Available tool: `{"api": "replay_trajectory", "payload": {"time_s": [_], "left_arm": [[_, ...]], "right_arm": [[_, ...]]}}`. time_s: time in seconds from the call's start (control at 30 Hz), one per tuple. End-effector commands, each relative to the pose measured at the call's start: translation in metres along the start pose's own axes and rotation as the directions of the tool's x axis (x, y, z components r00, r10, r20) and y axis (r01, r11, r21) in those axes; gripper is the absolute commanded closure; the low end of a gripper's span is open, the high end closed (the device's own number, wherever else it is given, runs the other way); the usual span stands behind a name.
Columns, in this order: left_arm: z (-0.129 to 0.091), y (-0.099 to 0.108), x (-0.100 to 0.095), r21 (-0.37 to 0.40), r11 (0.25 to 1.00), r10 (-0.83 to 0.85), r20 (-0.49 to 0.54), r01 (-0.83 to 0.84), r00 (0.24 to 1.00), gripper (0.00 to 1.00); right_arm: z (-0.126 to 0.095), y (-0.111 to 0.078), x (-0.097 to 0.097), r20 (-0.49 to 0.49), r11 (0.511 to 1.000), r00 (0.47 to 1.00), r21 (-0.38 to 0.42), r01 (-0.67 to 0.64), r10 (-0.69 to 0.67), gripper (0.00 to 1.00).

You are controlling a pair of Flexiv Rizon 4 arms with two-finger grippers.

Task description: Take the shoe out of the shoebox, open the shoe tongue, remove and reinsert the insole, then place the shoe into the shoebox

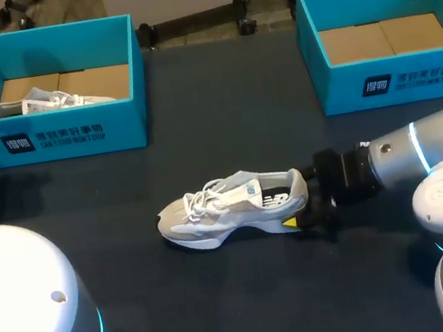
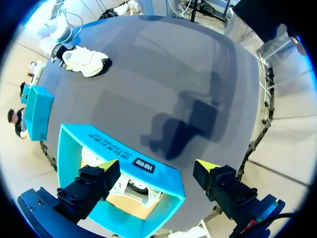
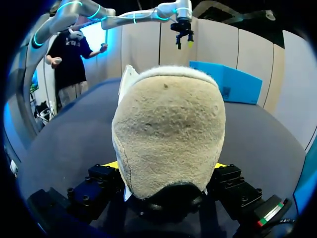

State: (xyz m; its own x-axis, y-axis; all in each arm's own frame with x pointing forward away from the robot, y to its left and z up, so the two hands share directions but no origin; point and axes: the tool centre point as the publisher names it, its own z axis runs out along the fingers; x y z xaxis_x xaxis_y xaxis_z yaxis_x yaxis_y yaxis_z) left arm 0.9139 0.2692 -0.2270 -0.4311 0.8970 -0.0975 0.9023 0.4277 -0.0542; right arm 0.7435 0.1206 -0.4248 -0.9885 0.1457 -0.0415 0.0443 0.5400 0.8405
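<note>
— Where the table lies nearest the robot, what comes first?
— The right gripper point(image 3: 166, 166), low over the dark table point(image 1: 223, 298). Its two fingers press the heel of a grey and white shoe point(image 1: 231, 206) from both sides, so it has a firm hold on it. The shoe sits on its sole at the middle of the table, with its toe pointing away from the gripper, toward the robot's left.
— And farther back?
— The left shoebox point(image 1: 52, 136), blue and open-topped, stands at the far left. A second white shoe point(image 1: 51, 99) lies inside it. The right shoebox point(image 1: 391, 80), the same blue, stands at the far right, well apart from the other, with its cardboard floor showing.
— Where is the other gripper?
— The left gripper point(image 2: 157, 168) hangs above the left shoebox, at its outer end. Its fingers are spread wide and hold nothing.
</note>
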Motion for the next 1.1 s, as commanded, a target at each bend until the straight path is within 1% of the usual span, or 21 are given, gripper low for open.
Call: {"api": "replay_trajectory", "payload": {"time_s": [0.03,0.1,0.13,0.2,0.23,0.3,0.33,0.37,0.4,0.47,0.5,0.53,0.57,0.6,0.63,0.67,0.73,0.83,0.87,0.97,1.1], "left_arm": [[0.002,-0.013,-0.006,-0.003,0.998,-0.058,-0.017,0.058,0.998,0.00],[0.003,-0.015,-0.014,-0.021,0.990,-0.142,-0.042,0.141,0.989,0.00],[0.002,-0.015,-0.016,-0.007,0.984,-0.177,-0.036,0.177,0.984,0.00],[0.000,-0.017,-0.021,-0.008,0.966,-0.258,-0.027,0.258,0.966,0.00],[-0.002,-0.019,-0.024,-0.012,0.949,-0.317,-0.024,0.316,0.948,0.00],[-0.006,-0.022,-0.029,0.013,0.912,-0.410,-0.009,0.410,0.912,0.00],[-0.008,-0.023,-0.031,-0.001,0.883,-0.470,-0.002,0.470,0.883,0.00],[-0.010,-0.026,-0.034,0.010,0.864,-0.503,0.005,0.503,0.864,0.00],[-0.012,-0.027,-0.035,0.000,0.844,-0.536,0.011,0.536,0.844,0.00],[-0.015,-0.034,-0.042,-0.025,0.777,-0.629,0.011,0.629,0.778,0.00],[-0.015,-0.037,-0.043,-0.062,0.712,-0.701,0.003,0.700,0.713,0.00],[-0.014,-0.038,-0.046,-0.115,0.654,-0.755,-0.026,0.748,0.656,0.00],[-0.013,-0.039,-0.047,-0.083,0.634,-0.772,-0.010,0.769,0.635,0.00],[-0.014,-0.042,-0.050,-0.125,0.572,-0.818,-0.016,0.811,0.575,0.00],[-0.013,-0.044,-0.053,-0.116,0.548,-0.835,-0.018,0.828,0.550,0.00],[-0.013,-0.046,-0.056,-0.146,0.501,-0.863,-0.009,0.853,0.505,0.00],[-0.014,-0.052,-0.061,-0.176,0.445,-0.891,0.011,0.878,0.454,0.00],[-0.016,-0.060,-0.070,-0.187,0.320,-0.941,0.057,0.929,0.335,0.00],[-0.017,-0.063,-0.073,-0.185,0.295,-0.946,0.079,0.938,0.313,0.00],[-0.018,-0.072,-0.084,-0.161,0.226,-0.965,0.099,0.961,0.243,0.00],[-0.015,-0.087,-0.102,-0.126,0.183,-0.976,0.095,0.975,0.195,0.00]], "right_arm": [[0.003,0.000,0.001,0.002,1.000,1.000,0.002,0.001,-0.001,1.00],[0.003,0.000,0.001,0.002,1.000,1.000,0.002,0.001,-0.001,1.00],[0.003,0.000,0.001,0.002,1.000,1.000,0.002,0.001,-0.001,1.00],[0.003,0.000,0.001,0.002,1.000,1.000,0.002,0.001,-0.001,1.00],[0.003,0.000,0.001,0.002,1.000,1.000,0.002,0.001,-0.001,1.00],[0.003,0.000,0.001,0.002,1.000,1.000,0.002,0.001,-0.001,1.00],[0.003,0.000,0.001,0.002,1.000,1.000,0.002,0.001,-0.001,1.00],[0.003,0.000,0.001,0.002,1.000,1.000,0.002,0.001,-0.001,1.00],[0.003,0.000,0.001,0.002,1.000,1.000,0.002,0.001,-0.001,1.00],[0.003,0.000,0.001,0.002,1.000,1.000,0.002,0.001,-0.001,1.00],[0.003,0.000,0.001,0.002,1.000,1.000,0.002,0.001,-0.001,1.00],[0.003,0.000,0.001,0.002,1.000,1.000,0.002,0.001,-0.001,1.00],[0.003,0.000,0.001,0.002,1.000,1.000,0.002,0.001,-0.001,1.00],[0.003,0.000,0.001,0.002,1.000,1.000,0.002,0.001,-0.001,1.00],[0.003,0.000,0.001,0.002,1.000,1.000,0.002,0.001,-0.001,1.00],[0.003,0.000,0.001,0.002,1.000,1.000,0.002,0.001,-0.001,1.00],[0.003,0.000,0.001,0.002,1.000,1.000,0.002,0.001,-0.001,1.00],[0.003,0.000,0.001,0.002,1.000,1.000,0.002,0.001,-0.001,1.00],[0.003,0.000,0.001,0.002,1.000,1.000,0.002,0.001,-0.001,1.00],[0.003,0.000,0.001,0.002,1.000,1.000,0.002,0.001,-0.001,1.00],[0.003,0.000,0.001,0.002,1.000,1.000,0.002,0.001,-0.001,1.00]]}}
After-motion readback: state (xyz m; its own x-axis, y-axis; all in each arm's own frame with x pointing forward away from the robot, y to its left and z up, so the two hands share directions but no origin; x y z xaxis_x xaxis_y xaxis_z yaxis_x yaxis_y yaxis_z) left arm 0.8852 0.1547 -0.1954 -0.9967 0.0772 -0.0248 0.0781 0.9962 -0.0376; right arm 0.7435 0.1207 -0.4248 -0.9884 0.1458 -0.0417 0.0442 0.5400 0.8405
